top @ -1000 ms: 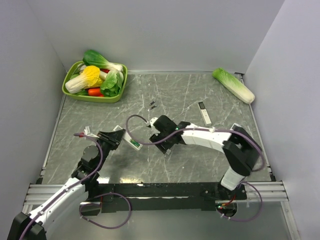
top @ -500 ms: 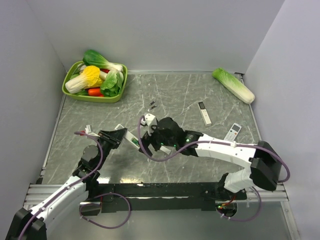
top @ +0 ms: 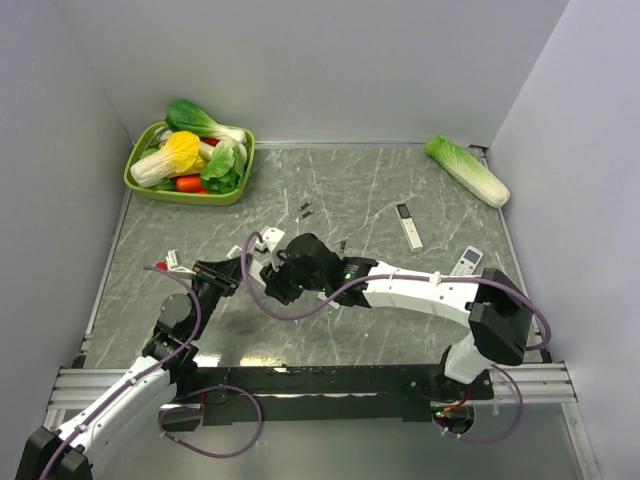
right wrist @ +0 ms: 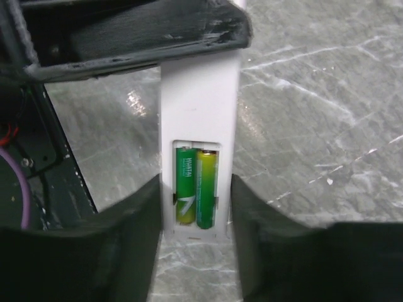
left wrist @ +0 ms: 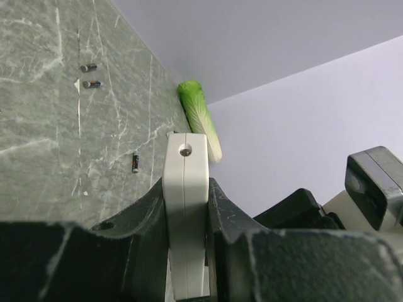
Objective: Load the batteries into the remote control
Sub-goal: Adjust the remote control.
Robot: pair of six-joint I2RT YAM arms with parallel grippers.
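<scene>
The left gripper (left wrist: 187,195) clamps the remote control (right wrist: 200,107), whose batteries (right wrist: 196,185) lie lengthwise between the right gripper (right wrist: 195,204)'s half-spread fingers; whether they grip is unclear.

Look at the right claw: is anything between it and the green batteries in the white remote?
Nothing visible does. The batteries lie uncovered, side by side in the open recess of the remote control, and the right gripper straddles the remote right at that recess.

left arm (top: 108,402) and right arm (top: 420,290): white shells, black joints | cables (right wrist: 26,201): purple, looped | end effector fingers (left wrist: 242,251): black, matte
</scene>
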